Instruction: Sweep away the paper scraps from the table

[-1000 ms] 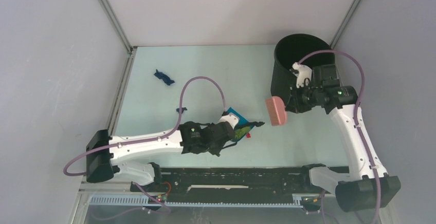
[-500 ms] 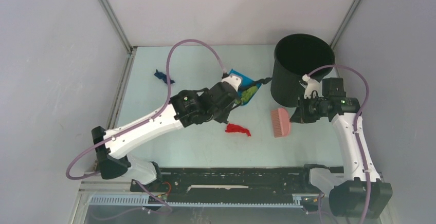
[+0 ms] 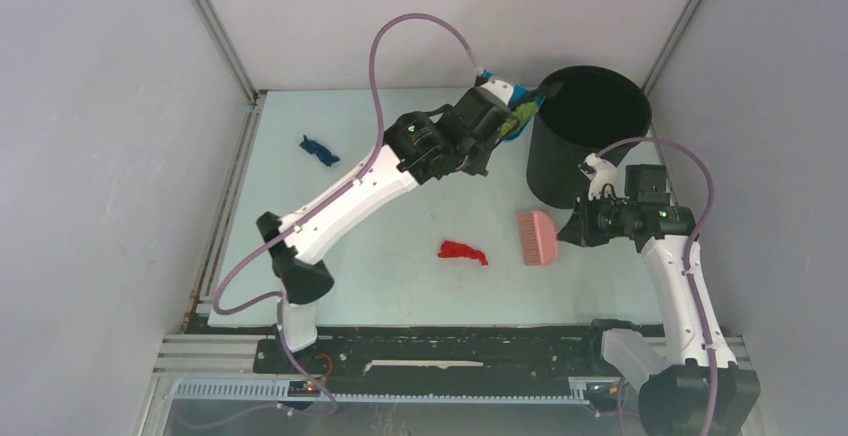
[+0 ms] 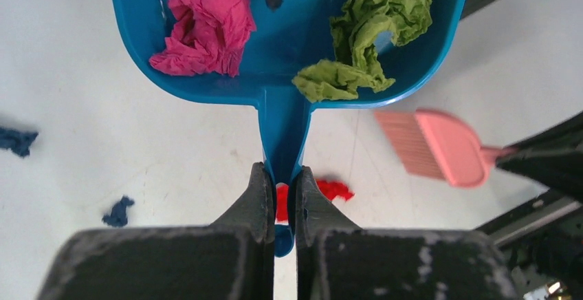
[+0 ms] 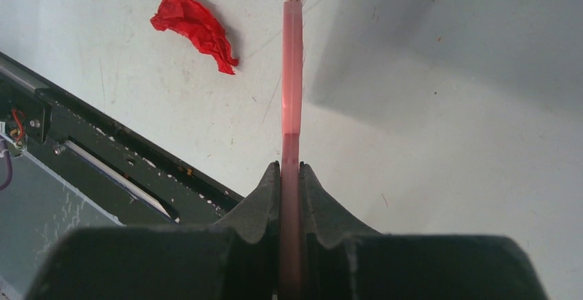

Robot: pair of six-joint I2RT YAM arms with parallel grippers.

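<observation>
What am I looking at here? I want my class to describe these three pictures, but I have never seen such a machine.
Two white robot arms are bolted at the near edge of a pale mint-green table. Each arm ends in a two-finger hand. One picture looks down from above. The other two come from cameras on the wrists. The left hand grips the handle of a blue plastic dustpan, raised beside a black round bin. The dustpan carries a crumpled magenta paper scrap and a crumpled green paper scrap. The right hand grips a pink hand brush by its handle. A red paper scrap and a dark blue paper scrap lie on the table.
</observation>
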